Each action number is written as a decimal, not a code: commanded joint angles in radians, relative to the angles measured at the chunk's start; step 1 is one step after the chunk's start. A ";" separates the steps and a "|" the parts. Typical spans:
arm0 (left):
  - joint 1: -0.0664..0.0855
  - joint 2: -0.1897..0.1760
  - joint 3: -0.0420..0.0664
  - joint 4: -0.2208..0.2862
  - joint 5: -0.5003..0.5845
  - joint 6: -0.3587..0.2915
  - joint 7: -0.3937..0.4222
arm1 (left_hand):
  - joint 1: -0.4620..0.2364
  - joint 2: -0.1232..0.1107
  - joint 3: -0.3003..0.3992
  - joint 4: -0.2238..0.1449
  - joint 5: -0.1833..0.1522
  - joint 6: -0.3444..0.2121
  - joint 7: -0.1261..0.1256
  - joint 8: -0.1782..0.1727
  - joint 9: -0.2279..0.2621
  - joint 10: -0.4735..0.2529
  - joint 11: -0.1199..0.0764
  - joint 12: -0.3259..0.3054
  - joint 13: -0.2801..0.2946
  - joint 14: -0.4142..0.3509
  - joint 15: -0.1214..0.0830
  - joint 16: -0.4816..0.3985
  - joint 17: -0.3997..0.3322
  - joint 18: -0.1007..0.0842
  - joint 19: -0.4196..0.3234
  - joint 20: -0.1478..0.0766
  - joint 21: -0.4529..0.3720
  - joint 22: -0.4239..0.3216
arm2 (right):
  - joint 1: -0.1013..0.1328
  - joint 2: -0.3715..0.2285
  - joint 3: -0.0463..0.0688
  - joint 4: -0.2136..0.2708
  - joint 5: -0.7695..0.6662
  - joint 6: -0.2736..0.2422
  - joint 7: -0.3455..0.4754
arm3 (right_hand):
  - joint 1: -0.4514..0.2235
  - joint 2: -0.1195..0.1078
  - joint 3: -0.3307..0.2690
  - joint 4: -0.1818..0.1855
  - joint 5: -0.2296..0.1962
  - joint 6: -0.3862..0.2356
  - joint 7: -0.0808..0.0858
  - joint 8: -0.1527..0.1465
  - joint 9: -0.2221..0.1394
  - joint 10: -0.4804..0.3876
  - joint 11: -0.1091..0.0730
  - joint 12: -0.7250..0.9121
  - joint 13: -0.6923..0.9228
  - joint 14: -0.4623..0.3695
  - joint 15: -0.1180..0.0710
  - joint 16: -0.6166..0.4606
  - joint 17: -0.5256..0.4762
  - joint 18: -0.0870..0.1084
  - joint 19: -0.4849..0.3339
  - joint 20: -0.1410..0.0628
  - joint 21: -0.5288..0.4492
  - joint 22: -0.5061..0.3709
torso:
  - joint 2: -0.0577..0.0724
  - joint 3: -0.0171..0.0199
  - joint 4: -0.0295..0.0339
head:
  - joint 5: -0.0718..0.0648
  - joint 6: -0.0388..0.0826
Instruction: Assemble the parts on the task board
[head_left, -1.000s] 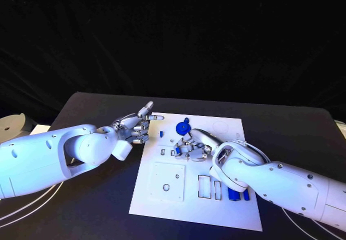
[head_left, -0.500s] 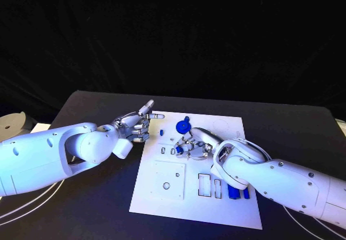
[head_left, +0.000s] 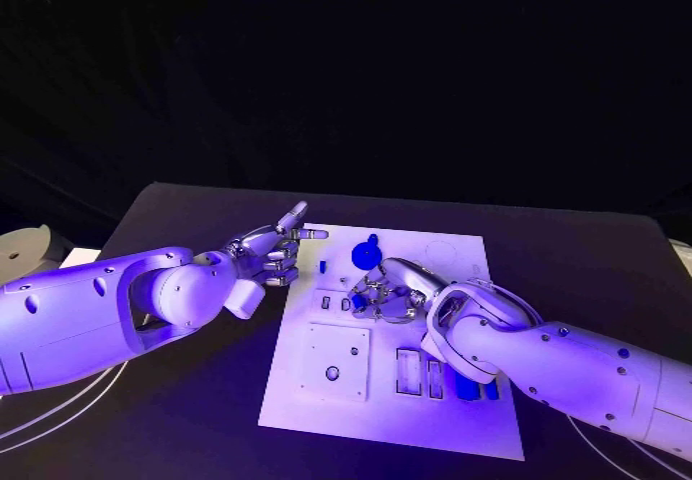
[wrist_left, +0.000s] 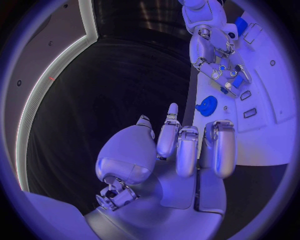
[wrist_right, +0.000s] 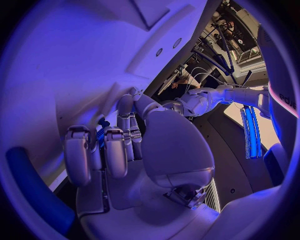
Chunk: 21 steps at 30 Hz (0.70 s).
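While the right hand (head_left: 387, 296) works low over the task board (head_left: 447, 420) near its far edge, fingers curled round a small blue part (wrist_right: 102, 134), assembly looks only partly done. Round blue part (head_left: 365, 247) lies loose by the far edge, blue bars (head_left: 476, 386) towards the near right corner, several slots (head_left: 410, 370) unfilled. Left hand (head_left: 271, 256) hovers just off the board's far left corner w/ nothing in it, fingers mostly curled, one pointing.

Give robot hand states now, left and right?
Left robot hand: mostly closed, holding nothing, beside the task board.
Right robot hand: fingers curled over the board; holding a small blue part.

backdrop: black, unlit | table (head_left: 188, 215): black, matte | floor: hidden | windows: cannot tell
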 joint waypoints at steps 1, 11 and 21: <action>0.001 0.002 0.001 0.001 0.003 0.012 0.002 | 0.013 -0.001 -0.001 -0.006 0.004 -0.008 -0.002 -0.006 -0.001 -0.003 0.004 -0.005 -0.002 0.104 0.007 0.003 0.263 -0.005 0.032 0.008 0.001 0.107 | -0.006 -0.005 -0.004 0.012 0.025 -0.010 0.027 | -0.014 0.001 0.013 -0.004 -0.001 0.011 0.003 0.004 -0.003 0.018 -0.001 -0.047 -0.052 0.096 0.006 -0.005 0.224 0.000 0.015 0.004 -0.004 0.100 | 0.000 -0.0004 0.0001 | 0.001 0.001; 0.001 0.001 0.001 0.001 0.003 0.012 0.000 | 0.013 -0.001 -0.001 -0.006 0.004 -0.008 -0.002 -0.006 -0.001 -0.003 0.004 -0.005 -0.002 0.104 0.007 0.003 0.263 -0.005 0.032 0.008 0.001 0.107 | -0.006 -0.028 -0.003 0.055 0.052 -0.026 0.066 | -0.019 -0.006 0.041 -0.012 0.000 0.008 0.009 -0.002 -0.008 0.020 0.005 -0.142 -0.139 0.094 0.011 -0.012 0.215 0.002 0.012 0.006 -0.008 0.094 | -0.001 -0.0009 -0.0012 | 0.002 0.004; 0.001 0.000 0.001 0.000 0.003 0.012 -0.005 | 0.013 -0.001 -0.001 -0.006 0.004 -0.008 -0.002 -0.006 -0.001 -0.003 0.004 -0.005 -0.002 0.104 0.007 0.003 0.263 -0.005 0.032 0.008 0.001 0.107 | -0.006 -0.037 -0.003 0.063 0.060 -0.019 0.074 | -0.028 -0.012 0.065 -0.012 0.000 0.017 0.017 -0.004 -0.008 -0.005 0.017 -0.288 -0.257 0.085 0.023 -0.036 0.182 0.009 -0.006 0.015 -0.025 0.063 | 0.000 -0.0003 -0.0007 | 0.003 0.004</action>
